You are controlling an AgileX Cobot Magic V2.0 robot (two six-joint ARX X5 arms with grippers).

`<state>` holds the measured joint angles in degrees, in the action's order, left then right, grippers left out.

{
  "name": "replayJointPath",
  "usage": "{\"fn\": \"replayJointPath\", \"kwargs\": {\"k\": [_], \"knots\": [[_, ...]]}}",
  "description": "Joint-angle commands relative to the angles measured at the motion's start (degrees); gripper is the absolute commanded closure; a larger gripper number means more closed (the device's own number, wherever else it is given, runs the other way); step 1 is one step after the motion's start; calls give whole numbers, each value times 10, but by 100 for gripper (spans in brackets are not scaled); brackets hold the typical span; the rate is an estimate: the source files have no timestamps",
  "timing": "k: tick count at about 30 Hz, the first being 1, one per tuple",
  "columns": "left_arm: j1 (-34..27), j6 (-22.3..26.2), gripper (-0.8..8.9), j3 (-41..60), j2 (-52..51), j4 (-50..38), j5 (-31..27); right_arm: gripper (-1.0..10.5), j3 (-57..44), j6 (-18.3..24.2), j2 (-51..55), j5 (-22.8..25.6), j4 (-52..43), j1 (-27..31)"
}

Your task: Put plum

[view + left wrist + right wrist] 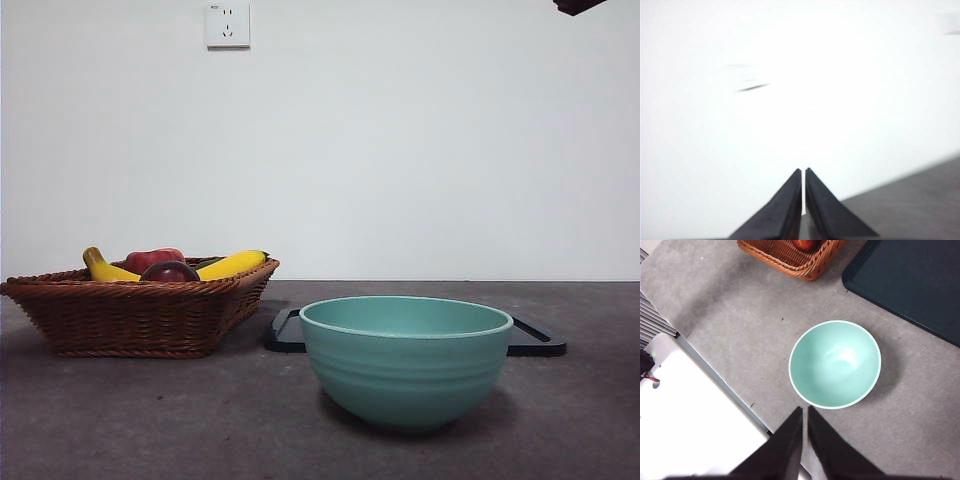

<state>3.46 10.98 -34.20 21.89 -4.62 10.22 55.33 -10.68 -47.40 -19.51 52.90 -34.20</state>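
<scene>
The plum (170, 271) is a small dark maroon fruit lying in the wicker basket (130, 315) at the left, in front of a brighter red fruit (153, 259) and between two bananas (232, 264). High above the table, my right gripper (805, 409) is shut and empty, looking down on an empty teal bowl (835, 364). That bowl (405, 360) stands near and central in the front view. My left gripper (803, 170) is shut on nothing and faces the white wall. A black arm tip (580, 5) shows at the top right corner.
A flat black tray (535, 340) lies behind the bowl, also in the right wrist view as the tray (915, 280). A basket corner (800, 262) holds a reddish fruit (807, 244). The table edge (720, 380) runs close to the bowl. A wall socket (227, 24) is on the wall.
</scene>
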Motion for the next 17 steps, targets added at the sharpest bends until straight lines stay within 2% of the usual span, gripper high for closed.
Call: {"fn": "replayJointPath", "kwargs": {"k": [1, 3, 8, 17], "knots": [[-9, -35, 805, 69, -38, -30, -64, 942, 10, 7, -4, 0, -5, -5], [-17, -43, 805, 112, -64, -31, -81, 942, 10, 7, -4, 0, -5, -5], [-31, -68, 805, 202, -115, -26, -84, 942, 10, 7, -4, 0, -5, -5], [-31, -89, 805, 274, -161, 36, -84, 942, 10, 7, -4, 0, -5, -5]]}}
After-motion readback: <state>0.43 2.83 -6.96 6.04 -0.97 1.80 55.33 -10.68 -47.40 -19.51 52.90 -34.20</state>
